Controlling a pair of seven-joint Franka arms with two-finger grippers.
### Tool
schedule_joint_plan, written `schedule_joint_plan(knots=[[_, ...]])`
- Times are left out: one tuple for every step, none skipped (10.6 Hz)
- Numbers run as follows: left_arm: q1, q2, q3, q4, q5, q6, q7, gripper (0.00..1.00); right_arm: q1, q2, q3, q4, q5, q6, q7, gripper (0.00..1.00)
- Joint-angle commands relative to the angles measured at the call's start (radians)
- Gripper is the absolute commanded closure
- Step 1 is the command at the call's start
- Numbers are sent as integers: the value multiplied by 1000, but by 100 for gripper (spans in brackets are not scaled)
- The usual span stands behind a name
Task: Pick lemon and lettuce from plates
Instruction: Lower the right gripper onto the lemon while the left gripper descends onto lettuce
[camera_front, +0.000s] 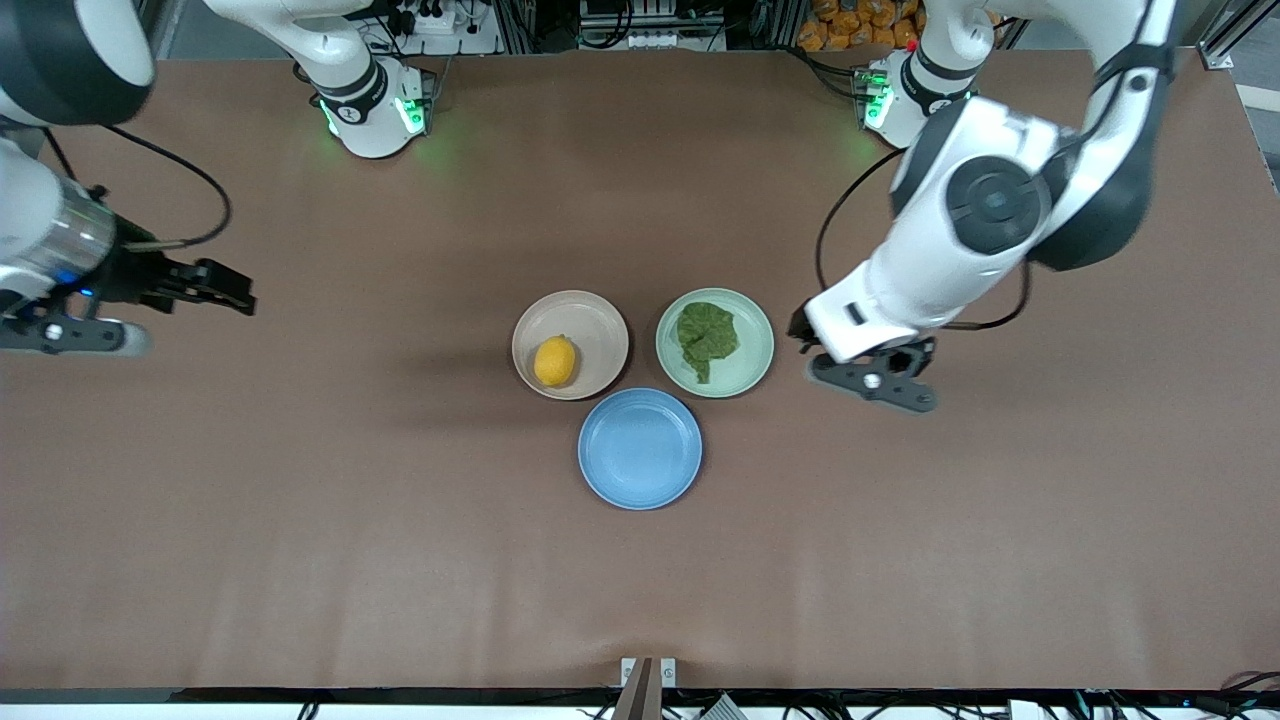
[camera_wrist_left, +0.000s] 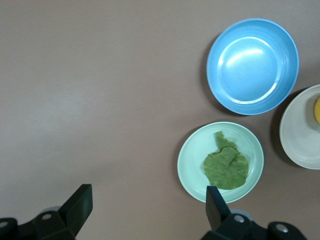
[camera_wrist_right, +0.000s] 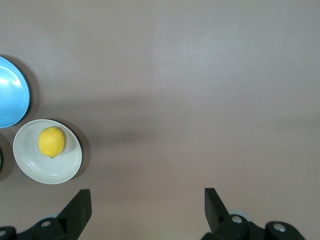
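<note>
Both grippers are open and empty — left gripper (camera_front: 868, 378) beside the lettuce (camera_front: 707, 337), soft, pinch mid-leaf; right gripper (camera_front: 150, 305) well apart from the lemon (camera_front: 555, 361), smooth, hold across its middle.

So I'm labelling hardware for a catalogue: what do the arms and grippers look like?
Both arms are glossy white with dark grey joint caps, black cables looping off them, and green lights glowing at the bases. The left gripper and right gripper are black with dark, wedge-shaped fingers; the right wrist has a silvery metal section.
</note>
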Motion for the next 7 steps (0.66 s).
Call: schedule_joint_plan(knots=[[-58,65,8,2,-28,39,1,0,47,43,-8,14,63,-2,62,0],[-78,97,5,0,-26,56,1,0,63,59,-8,14,65,-2,66,0],[-106,114,5,-3,-22,66,-1,0,86,71,-8,14,65,0,92,0],[-112,144,5,-2,-23,76,-5,0,117,85,-8,14,63,10,157,0],[-121,170,3,-2,-32,82,-39,0,139,100,-8,14,65,36,217,0],[-150,193,5,-2,-32,83,-115,0,165,123,-8,14,68,59,268,0],[-178,213,5,-3,-28,92,-170,0,191,143,-8,14,69,91,318,0]])
